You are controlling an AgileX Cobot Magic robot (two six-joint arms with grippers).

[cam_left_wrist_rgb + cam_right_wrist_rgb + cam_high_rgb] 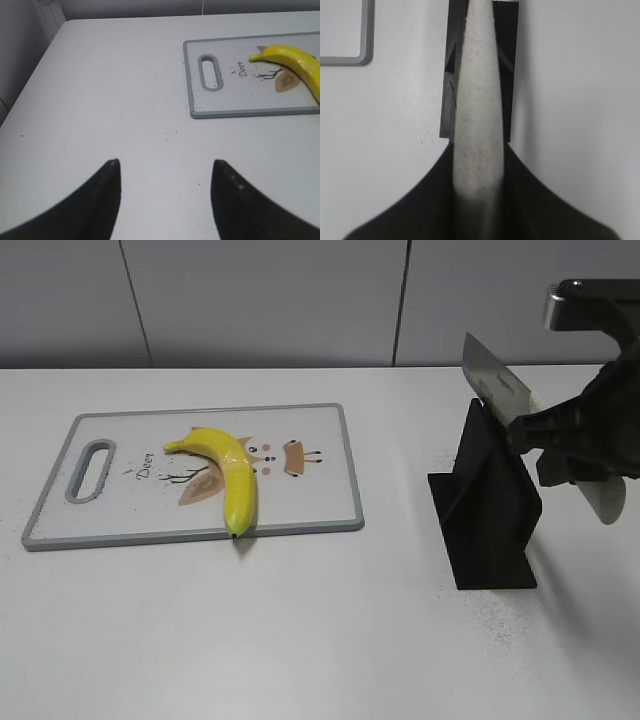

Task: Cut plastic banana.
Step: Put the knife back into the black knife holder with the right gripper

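Now the job is to put the knife (497, 383) back into its stand (487, 508) without dragging the blade against the slot, so I should lower it along the line of the blade before letting go. My right gripper (560, 445) is clamped on the pale handle (479, 125), which runs straight out between my fingers in the wrist view, with the stand directly beyond it. The blade tilts up and to the left above the stand; whether its lower edge is already in the slot I cannot tell.

That arm sits at the right edge of the table, wrist angled down at the handle. My left gripper (165, 185) hangs over bare table, spread wide and empty, short of the board's handle end.

On the board lies the banana (228, 472), its lower tip reaching the near rim, well apart from the knife.
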